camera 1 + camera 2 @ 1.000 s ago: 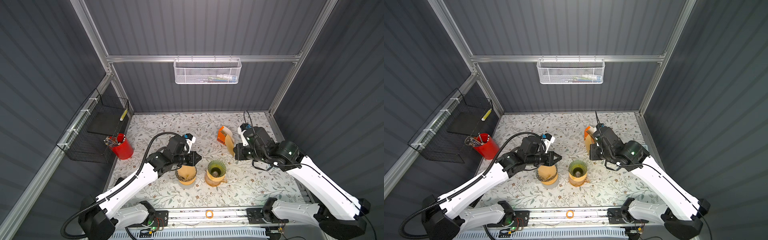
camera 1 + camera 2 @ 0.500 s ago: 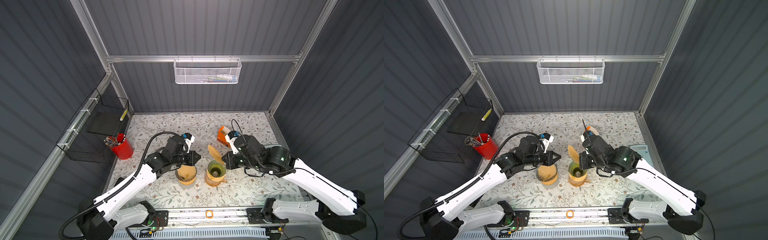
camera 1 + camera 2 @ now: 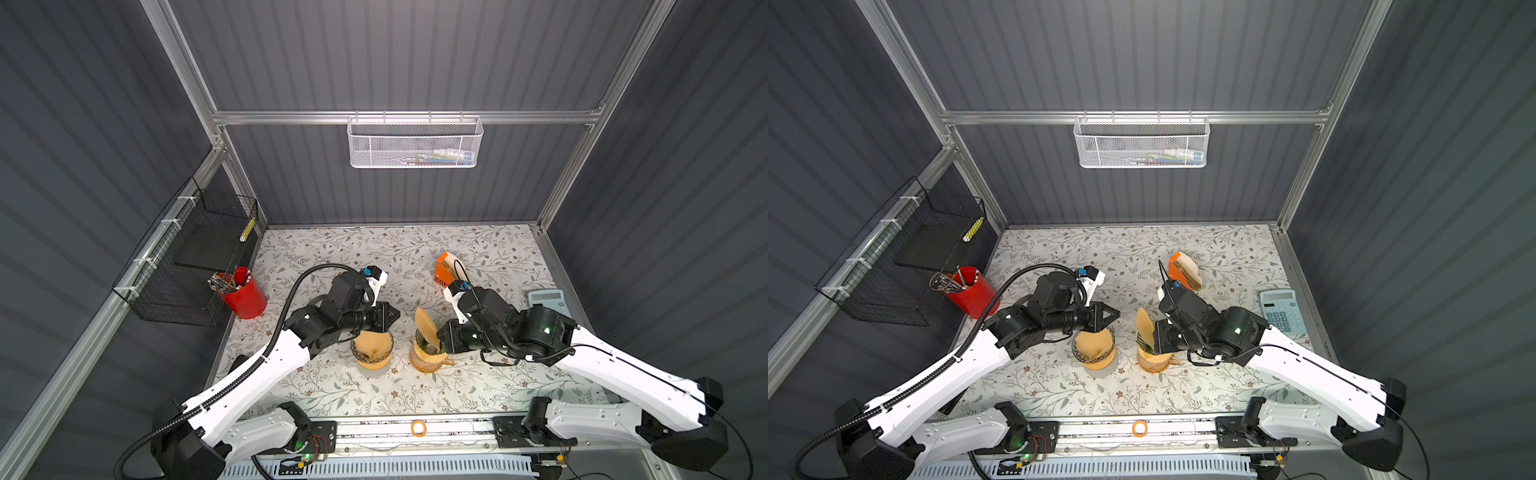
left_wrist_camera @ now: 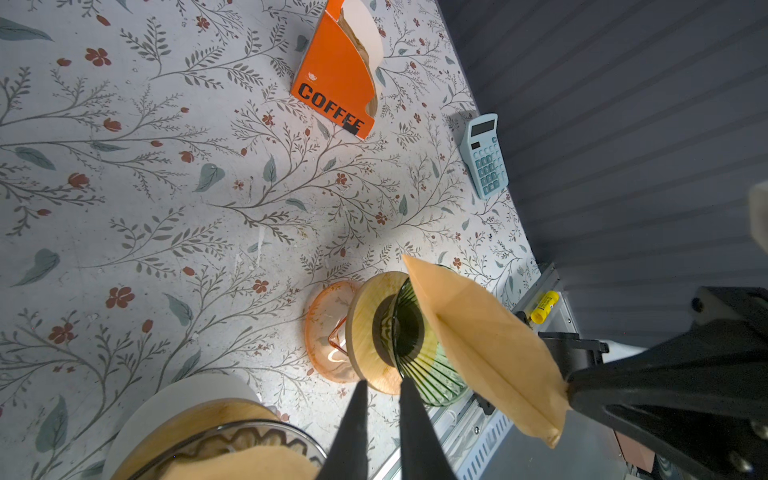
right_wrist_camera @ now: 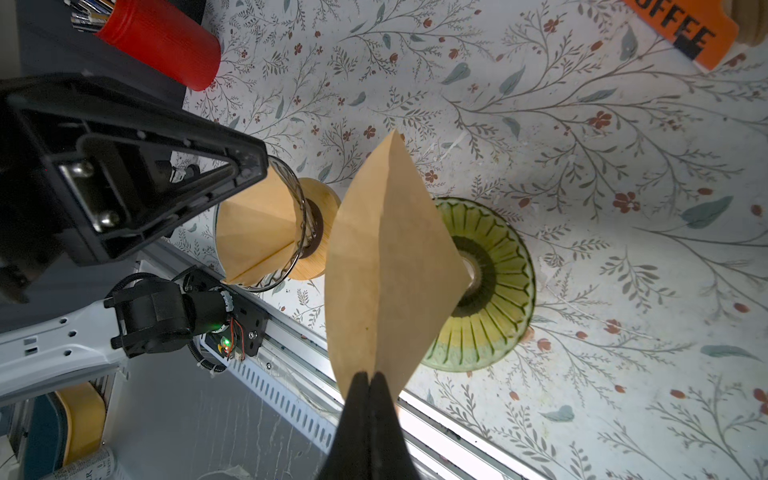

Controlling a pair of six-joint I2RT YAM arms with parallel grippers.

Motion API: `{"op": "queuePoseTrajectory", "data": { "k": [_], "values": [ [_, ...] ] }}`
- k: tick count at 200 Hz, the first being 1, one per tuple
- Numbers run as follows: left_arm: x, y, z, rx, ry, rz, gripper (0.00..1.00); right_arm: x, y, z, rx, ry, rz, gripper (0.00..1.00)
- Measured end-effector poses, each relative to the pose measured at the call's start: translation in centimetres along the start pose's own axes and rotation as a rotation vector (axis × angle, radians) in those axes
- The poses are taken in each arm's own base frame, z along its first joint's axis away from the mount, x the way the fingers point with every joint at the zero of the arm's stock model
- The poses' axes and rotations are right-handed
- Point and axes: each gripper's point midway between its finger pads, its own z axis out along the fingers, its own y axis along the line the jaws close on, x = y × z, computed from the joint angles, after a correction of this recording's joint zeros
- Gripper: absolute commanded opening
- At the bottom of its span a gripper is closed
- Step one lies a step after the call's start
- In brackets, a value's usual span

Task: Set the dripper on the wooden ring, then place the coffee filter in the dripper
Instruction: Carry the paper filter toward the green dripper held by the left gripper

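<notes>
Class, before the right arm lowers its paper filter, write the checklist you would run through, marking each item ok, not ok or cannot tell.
1. Grip: right pincer shut on the coffee filter at its edge: ok.
2. Position: filter held over the mouth of the green dripper: ok.
3. Green dripper has no paper in it: ok.
4. Filter opened into a cone: not ok, folded nearly flat.
5. Filter touching the dripper's ribs: cannot tell.
6. Path: left pincer holds nothing and stands by the clear dripper, apart from the green one: ok.
</notes>
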Motion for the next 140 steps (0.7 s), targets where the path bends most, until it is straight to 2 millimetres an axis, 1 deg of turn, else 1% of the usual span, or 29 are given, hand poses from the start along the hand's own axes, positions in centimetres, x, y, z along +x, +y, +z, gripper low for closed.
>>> {"op": "queuePoseTrajectory", "data": {
  "k": [19, 33, 62, 140],
  "values": [
    [-0.3, -0.8, -0.3, 0.017, -0.003, 0.018, 0.17, 0.4, -0.3, 0.5, -0.004, 0.000, 0.017, 0.00],
    [-0.4, -1.4, -0.5, 0.034, -0.001, 0.032, 0.17, 1.0, -0.9, 1.3, 0.007, 0.010, 0.027, 0.00],
    [0.2, -2.6, 0.0, 0.069, 0.036, 0.053, 0.18, 2.1, -2.2, 2.6, 0.041, 0.032, 0.042, 0.00],
    [3.1, -4.3, 2.4, 0.120, 0.175, 0.080, 0.17, 1.6, -2.9, 3.3, 0.077, -0.007, 0.047, 0.00]
  ]
}}
